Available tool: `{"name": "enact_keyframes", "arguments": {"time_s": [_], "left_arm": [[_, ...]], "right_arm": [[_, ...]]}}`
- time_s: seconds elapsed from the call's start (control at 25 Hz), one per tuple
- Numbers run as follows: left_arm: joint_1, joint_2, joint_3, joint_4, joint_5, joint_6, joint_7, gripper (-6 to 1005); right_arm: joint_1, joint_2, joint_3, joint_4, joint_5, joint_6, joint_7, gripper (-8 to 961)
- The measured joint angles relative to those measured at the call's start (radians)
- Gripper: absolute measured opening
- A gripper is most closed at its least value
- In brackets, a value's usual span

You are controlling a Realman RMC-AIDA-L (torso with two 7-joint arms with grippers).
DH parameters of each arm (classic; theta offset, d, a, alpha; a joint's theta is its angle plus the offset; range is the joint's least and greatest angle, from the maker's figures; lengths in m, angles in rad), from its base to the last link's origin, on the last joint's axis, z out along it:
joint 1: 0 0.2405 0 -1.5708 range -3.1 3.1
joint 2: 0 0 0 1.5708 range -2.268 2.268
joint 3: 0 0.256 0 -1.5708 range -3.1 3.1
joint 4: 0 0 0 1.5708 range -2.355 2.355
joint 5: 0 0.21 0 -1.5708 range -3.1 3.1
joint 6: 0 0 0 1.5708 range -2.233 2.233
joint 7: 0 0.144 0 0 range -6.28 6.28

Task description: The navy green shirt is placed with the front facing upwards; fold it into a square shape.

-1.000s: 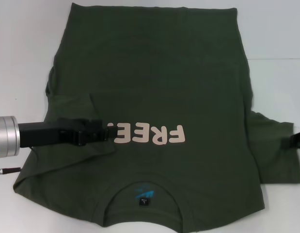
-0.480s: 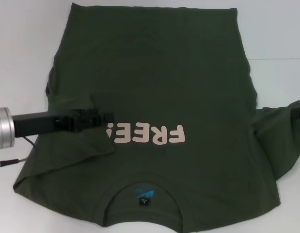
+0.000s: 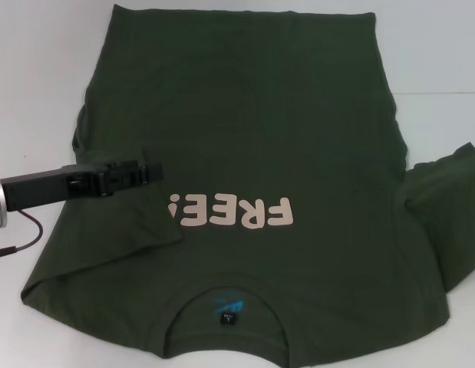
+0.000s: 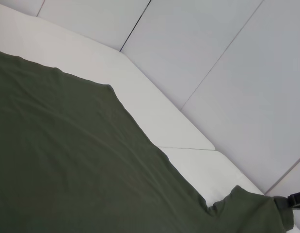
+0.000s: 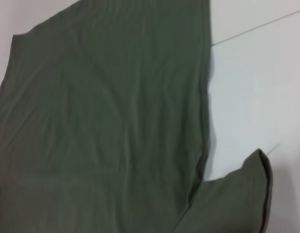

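The navy green shirt (image 3: 245,138) lies front up on the white table, its pink "FREE!" print (image 3: 233,213) and black neck label (image 3: 228,313) towards me. Its left sleeve (image 3: 137,222) is folded inward onto the body. My left gripper (image 3: 151,172) hovers just above that fold, open and holding nothing. The right sleeve (image 3: 452,199) rises towards the right edge of the head view. In the left wrist view, my right gripper (image 4: 296,201) shows as a dark piece at the tip of the sleeve (image 4: 251,208), shut on it.
The white table (image 3: 37,92) shows bare to the left of the shirt and at the right (image 3: 444,69). A thin cable (image 3: 22,234) hangs from my left arm over the table. Pale wall panels (image 4: 213,58) stand behind the table.
My left gripper has let go of the folded left sleeve and drawn back up and to the left. The right sleeve tip has been lifted up and out past the right edge.
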Motion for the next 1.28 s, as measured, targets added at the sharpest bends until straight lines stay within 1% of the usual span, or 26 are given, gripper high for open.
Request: {"name": "enact_keyframes", "arguments": {"time_s": [0.2,0.32,0.44,0.72,0.92,1.08,1.28], "left_arm": [[-0.001,0.0,0.0,-0.001,0.0,0.0,-0.001,670],[-0.002,-0.002,0.0,-0.001,-0.001,-0.002,0.003,671],[-0.002,-0.004,0.001,-0.002,-0.003,-0.004,0.005,671],[0.0,0.0,0.0,-0.002,-0.02,-0.004,0.0,671],[-0.003,0.001,0.0,-0.002,-0.022,-0.007,0.0,669],[-0.001,0.001,0.0,-0.002,-0.023,-0.012,0.001,670],[-0.001,0.0,0.0,-0.002,-0.025,-0.013,0.003,670]], "right_arm": [[-0.002,-0.003,0.018,-0.004,-0.001,0.015,0.025,67],[0.008,0.002,0.01,0.002,-0.001,0.012,0.027,72],[0.027,0.015,0.001,0.006,-0.002,-0.01,0.025,77],[0.087,0.065,-0.057,0.014,0.001,-0.071,0.026,88],[0.133,0.096,-0.068,0.043,0.001,-0.056,0.02,96],[0.16,0.107,-0.069,0.082,0.005,-0.008,0.021,102],[0.176,0.112,-0.074,0.117,0.006,0.035,0.019,110]]}}
